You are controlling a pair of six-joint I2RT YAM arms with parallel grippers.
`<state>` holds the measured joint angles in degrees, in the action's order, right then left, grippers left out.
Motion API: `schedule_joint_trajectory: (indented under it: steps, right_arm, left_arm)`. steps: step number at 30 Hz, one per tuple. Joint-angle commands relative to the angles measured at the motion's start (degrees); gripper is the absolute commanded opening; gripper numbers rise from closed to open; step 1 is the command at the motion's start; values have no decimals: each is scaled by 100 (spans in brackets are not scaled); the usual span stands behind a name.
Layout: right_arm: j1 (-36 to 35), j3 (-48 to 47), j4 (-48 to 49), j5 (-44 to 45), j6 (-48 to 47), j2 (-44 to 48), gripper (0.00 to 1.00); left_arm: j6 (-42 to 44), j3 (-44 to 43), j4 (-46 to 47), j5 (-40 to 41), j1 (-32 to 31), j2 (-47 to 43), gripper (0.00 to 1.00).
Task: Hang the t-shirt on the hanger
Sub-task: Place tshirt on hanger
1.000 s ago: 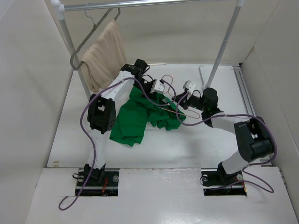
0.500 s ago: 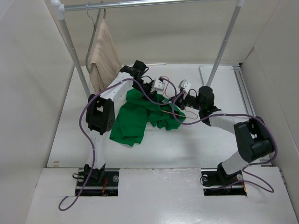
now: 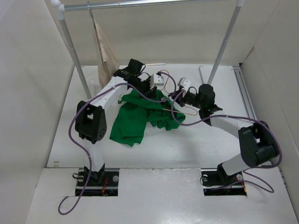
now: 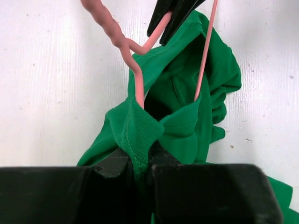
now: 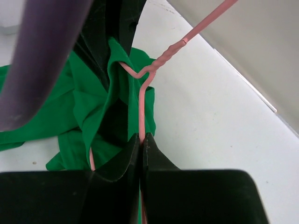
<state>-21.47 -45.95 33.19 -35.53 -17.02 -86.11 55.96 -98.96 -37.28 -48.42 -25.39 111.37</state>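
Green cloth first: the t-shirt (image 3: 133,123) lies bunched on the white table (image 3: 210,144), just toward 9 o'clock of centre in the top view, its upper end lifted between the two arms; the hanger (image 5: 142,112) is raised at the shirt's 2 o'clock edge, twisted neck clear of the fabric; right gripper (image 5: 141,140) clamped tight on the pink wire just below that twist, jaws showing no gap; left gripper (image 4: 139,161) pinched closed on a ribbed edge of the shirt, fold squeezed between the pads; in the left wrist view one wire arm and the bottom bar run down from 12 o'clock and vanish into green folds, so threading looks begun; which opening the wire has entered (neck or sleeve) I cannot tell; judged progress: early-middle; done, as far as seen: both pieces gripped, wire tip inside the cloth; left to do: work the shoulders of the hanger fully in, draw the fabric over both sides so it drapes evenly, hook out through the collar; most of the body is a heap at 7 o'clock, undraped; beige garment (image 3: 106,56) hangs from the rail (image 3: 159,3) at 11 o'clock, apart from the work.
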Motion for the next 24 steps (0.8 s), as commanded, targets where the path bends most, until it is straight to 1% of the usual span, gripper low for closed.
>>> schedule_joint_trajectory:
  steps: [1,2,3,4,5,6,7,9,10,11,12,13,14,15,17,18,20,21,22,23,24]
  right_arm:
    - [-59,-195,-84,231,-109,85,0]
    - [-59,-247,-85,300,-109,85,11]
    - [-59,-247,-311,362,-109,146,27]
    - [-59,-308,-444,458,-109,216,45]
    - [-59,-361,-584,563,-39,278,60]
    - [20,-362,-829,799,135,479,99]
    - [20,-362,-910,958,137,620,99]
    - [82,-55,-1024,1380,531,988,99]
    - [82,68,-1121,1817,628,1199,99]
    - [82,182,-1209,1987,708,1610,99]
    - [82,349,-1331,2154,778,1797,99]
    - [4,411,-1672,2469,779,1947,99]
    - [-58,412,-1832,2594,779,2079,99]
    - [-172,586,-1964,2673,779,2246,99]
    - [-225,815,-2036,2674,962,2300,99]
    - [-226,1042,-2036,2674,1207,2387,99]
    - [-226,1211,-1852,2543,1419,2388,96]
    - [-226,1264,-1773,2542,1507,2266,96]
    - [-226,1264,-1668,2542,1578,2143,93]
    - [-226,1264,-1527,2472,1657,1968,85]
    - [-165,1264,-1213,2385,1658,1757,82]
  left_arm:
    - [-674,175,387,-80,-89,-458,0]
    - [-675,253,388,8,-89,-519,0]
    - [-744,254,475,8,-89,-520,0]
    - [-910,315,641,122,-89,-520,0]
    - [-1103,368,756,210,-89,-572,0]
    - [-1471,368,975,437,-89,-573,0]
    - [-1474,368,977,561,-89,-573,0]
    - [-1930,368,1309,920,-89,-573,0]
    - [-2097,368,1441,1027,-89,-625,0]
    - [-2220,368,1625,1106,-89,-625,0]
    - [-2361,368,1679,1159,-89,-686,0]
    - [-2362,368,1680,1160,-89,-687,0]
    - [-2362,438,1680,1160,-141,-687,0]
    - [-2362,439,1732,1160,-142,-748,0]
    - [-2362,518,1733,1160,-142,-749,0]
    - [-2362,518,1733,1160,-203,-749,0]
    - [-2362,518,1671,1160,-204,-749,0]
    - [-2362,518,1671,1160,-256,-749,0]
    - [-2362,518,1671,1160,-256,-749,0]
    - [-2362,518,1671,1212,-256,-749,0]
    - [-2362,518,1732,1213,-256,-749,0]
